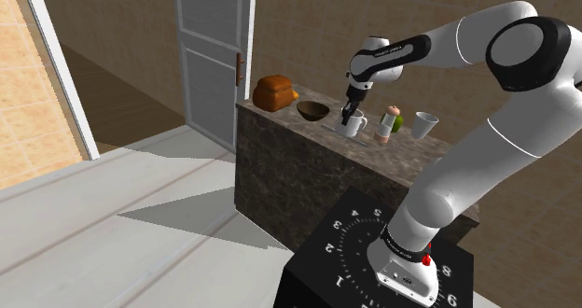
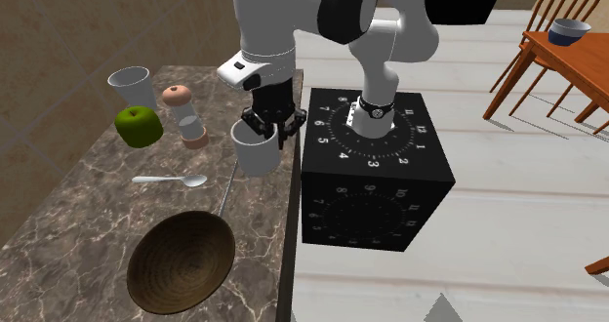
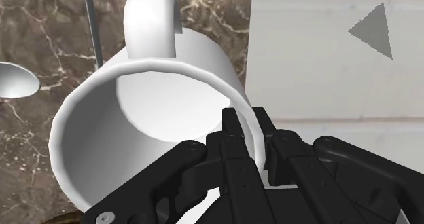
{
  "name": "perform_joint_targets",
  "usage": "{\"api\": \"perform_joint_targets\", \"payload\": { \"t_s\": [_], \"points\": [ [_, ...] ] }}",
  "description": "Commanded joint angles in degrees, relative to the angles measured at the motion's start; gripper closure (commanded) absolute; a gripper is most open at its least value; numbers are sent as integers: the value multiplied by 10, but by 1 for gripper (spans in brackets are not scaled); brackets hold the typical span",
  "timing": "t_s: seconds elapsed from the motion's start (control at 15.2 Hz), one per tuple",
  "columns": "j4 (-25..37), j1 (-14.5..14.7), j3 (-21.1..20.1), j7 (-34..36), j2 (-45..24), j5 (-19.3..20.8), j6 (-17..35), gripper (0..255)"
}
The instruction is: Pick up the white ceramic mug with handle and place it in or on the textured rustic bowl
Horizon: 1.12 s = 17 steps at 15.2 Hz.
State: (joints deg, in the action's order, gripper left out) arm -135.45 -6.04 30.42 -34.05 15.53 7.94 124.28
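The white mug [image 2: 256,152] stands upright near the counter's edge by the stand, its handle [image 3: 152,22] pointing away from my hand. My black gripper [image 2: 265,127] comes down on its rim. One finger is inside the cup and the other outside, clasping the wall [image 3: 248,131]. The mug [image 1: 354,125] and gripper [image 1: 353,115] sit mid-counter in the shoulder view. I cannot tell whether the mug's base touches the marble. The brown ribbed bowl [image 2: 182,261] lies empty further along the counter, seen also as the bowl [image 1: 312,111].
A spoon [image 2: 176,181] and a thin metal rod [image 2: 226,193] lie between mug and bowl. A green apple [image 2: 138,125], a shaker [image 2: 183,115] and a grey cup [image 2: 132,84] stand behind the mug. A loaf of bread [image 1: 273,92] sits beyond the bowl.
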Motion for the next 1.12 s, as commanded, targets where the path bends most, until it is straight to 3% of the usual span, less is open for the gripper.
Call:
{"api": "perform_joint_targets", "payload": {
  "t_s": [0.0, 0.86, 1.06],
  "points": [
    [11, 0, -3, 2, 7, 2, -17, 255],
    [83, -1, -19, 11, 38, 7, -119, 255],
    [155, 15, -5, -8, -37, -28, -121, 255]
  ]
}}
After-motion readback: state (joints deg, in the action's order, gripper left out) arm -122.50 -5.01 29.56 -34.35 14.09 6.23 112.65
